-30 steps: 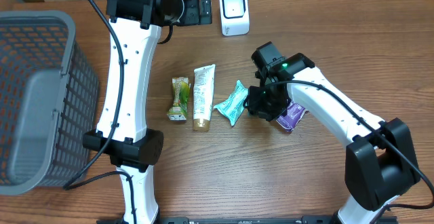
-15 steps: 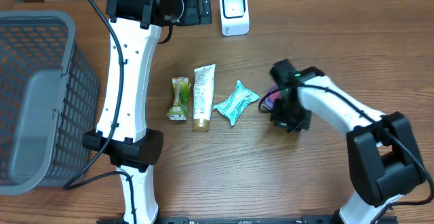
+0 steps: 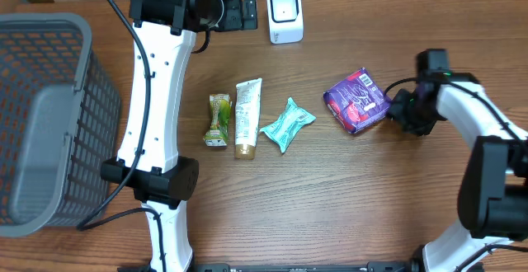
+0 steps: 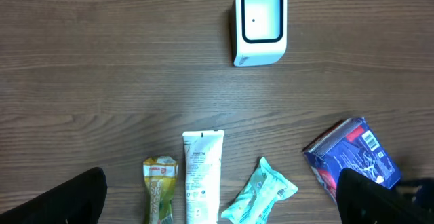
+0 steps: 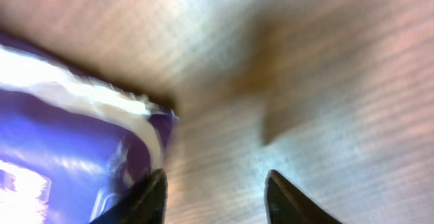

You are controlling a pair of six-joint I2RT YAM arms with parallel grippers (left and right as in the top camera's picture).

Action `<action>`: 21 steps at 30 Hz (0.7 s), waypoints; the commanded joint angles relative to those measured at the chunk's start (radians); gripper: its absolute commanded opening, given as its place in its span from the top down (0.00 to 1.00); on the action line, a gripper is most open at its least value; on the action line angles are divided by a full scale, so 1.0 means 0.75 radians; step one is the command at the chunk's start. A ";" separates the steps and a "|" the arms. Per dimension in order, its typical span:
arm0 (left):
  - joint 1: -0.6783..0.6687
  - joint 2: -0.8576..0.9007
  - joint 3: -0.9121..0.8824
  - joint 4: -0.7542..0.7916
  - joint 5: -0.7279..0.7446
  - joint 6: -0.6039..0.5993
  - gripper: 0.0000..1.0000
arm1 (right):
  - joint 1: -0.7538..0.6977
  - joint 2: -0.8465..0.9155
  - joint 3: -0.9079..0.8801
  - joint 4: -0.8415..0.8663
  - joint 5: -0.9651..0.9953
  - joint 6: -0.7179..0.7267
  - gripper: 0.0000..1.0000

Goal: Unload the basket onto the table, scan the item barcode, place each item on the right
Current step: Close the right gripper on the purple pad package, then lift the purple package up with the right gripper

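A purple packet point(image 3: 356, 100) lies on the table right of centre; the left wrist view shows a barcode on its top face point(image 4: 352, 155). My right gripper point(image 3: 396, 109) sits just to its right, open. In the right wrist view only bare wood lies between its fingertips point(image 5: 217, 197), and the purple packet point(image 5: 68, 149) is outside the left finger. The white scanner point(image 3: 285, 14) stands at the back, also in the left wrist view point(image 4: 260, 24). My left gripper point(image 3: 239, 8) hangs open and empty high beside the scanner, its two dark fingers point(image 4: 74, 197) at the bottom corners of its view.
A green-yellow sachet point(image 3: 218, 119), a white tube point(image 3: 247, 117) and a teal packet point(image 3: 287, 124) lie in a row at the table's middle. A grey mesh basket point(image 3: 41, 115) fills the left side. The left arm's column rises between basket and items.
My right gripper has swung from the table's middle out to the right, leaving the purple packet behind. Its jaws have spread and the packet now lies free beside them. The left arm is still.
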 commanded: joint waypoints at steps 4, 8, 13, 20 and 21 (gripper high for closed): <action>-0.009 0.007 0.001 0.002 -0.014 0.025 0.00 | -0.190 -0.008 0.003 0.156 -0.640 -0.168 0.21; -0.009 0.007 0.001 0.002 -0.014 0.025 0.00 | -0.177 -0.007 0.003 0.060 -0.661 -0.161 0.11; -0.009 0.007 0.001 0.002 -0.014 0.025 0.01 | -0.098 0.020 -0.004 0.091 -0.631 -0.041 0.18; -0.009 0.007 0.001 0.002 -0.014 0.026 0.00 | -0.045 0.061 -0.106 0.247 -0.592 0.044 0.28; -0.009 0.007 0.001 0.002 -0.014 0.025 0.00 | -0.045 0.061 -0.122 0.272 -0.593 0.037 0.28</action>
